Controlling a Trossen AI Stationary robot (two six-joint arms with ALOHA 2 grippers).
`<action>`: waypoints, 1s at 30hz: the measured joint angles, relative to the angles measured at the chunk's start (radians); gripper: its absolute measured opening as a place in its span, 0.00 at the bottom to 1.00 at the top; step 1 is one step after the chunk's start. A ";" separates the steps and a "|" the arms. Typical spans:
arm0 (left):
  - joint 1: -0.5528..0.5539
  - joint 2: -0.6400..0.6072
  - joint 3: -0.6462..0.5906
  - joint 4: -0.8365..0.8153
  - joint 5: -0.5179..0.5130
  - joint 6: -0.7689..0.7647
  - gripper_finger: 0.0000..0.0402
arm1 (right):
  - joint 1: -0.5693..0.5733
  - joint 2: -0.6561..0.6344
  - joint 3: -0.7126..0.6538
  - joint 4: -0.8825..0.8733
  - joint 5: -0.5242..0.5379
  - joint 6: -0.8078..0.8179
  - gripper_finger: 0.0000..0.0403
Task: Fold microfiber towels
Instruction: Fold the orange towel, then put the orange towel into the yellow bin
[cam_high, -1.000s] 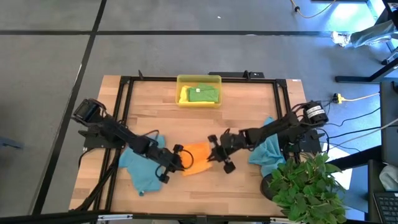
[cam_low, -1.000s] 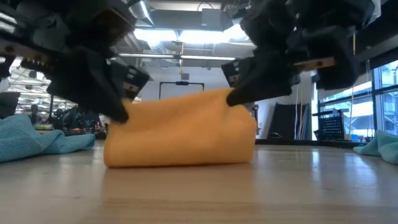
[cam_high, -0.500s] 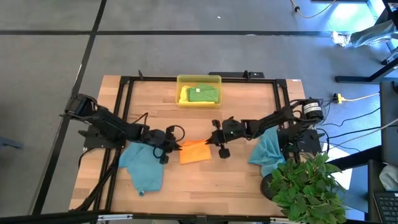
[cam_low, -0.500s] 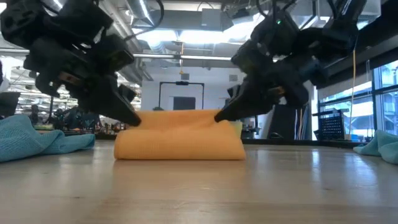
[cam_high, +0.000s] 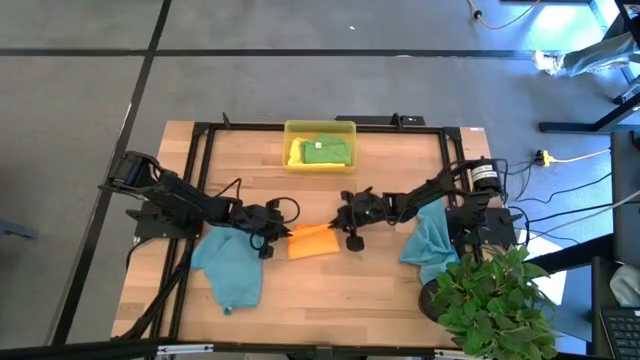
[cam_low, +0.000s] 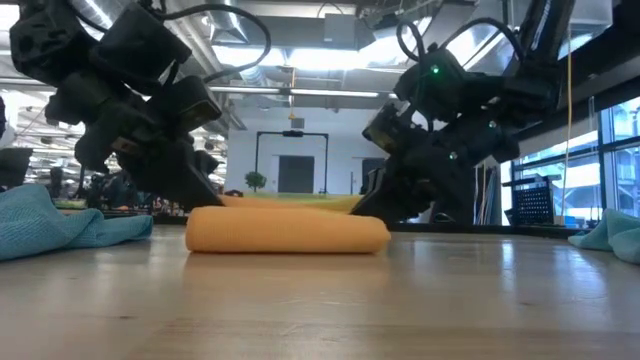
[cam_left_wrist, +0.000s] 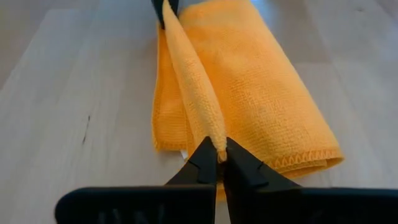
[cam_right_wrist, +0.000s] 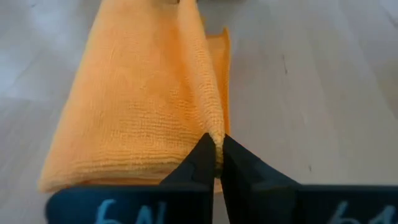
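Soft orange microfiber towel (cam_high: 312, 242) lies folded double near the middle of the wooden table (cam_high: 330, 300), a low flat roll in the low view (cam_low: 287, 230). Left gripper (cam_high: 272, 232) at its left end and right gripper (cam_high: 345, 226) at its right end each pinch the same raised top edge, fingers closed tight on the hem (cam_left_wrist: 217, 151) (cam_right_wrist: 214, 144); judged, this keeps the edge taut so the fold lands square. Teal-blue cloths wait at left (cam_high: 230, 270) and right (cam_high: 432, 245). Green towel (cam_high: 324, 151) sits on a yellow one inside the translucent yellow plastic tray (cam_high: 320, 127) at the far edge, probably the finished stack.
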 joint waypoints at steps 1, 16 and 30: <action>0.000 0.000 0.000 -0.001 -0.002 0.000 0.02 | -0.002 0.000 0.000 0.002 0.002 0.014 0.07; 0.000 -0.058 -0.002 -0.027 -0.060 0.007 0.22 | -0.007 -0.057 -0.002 -0.038 0.082 0.035 0.34; -0.106 -0.196 0.018 -0.096 -0.091 0.037 0.22 | 0.108 -0.193 -0.001 -0.155 0.076 -0.173 0.58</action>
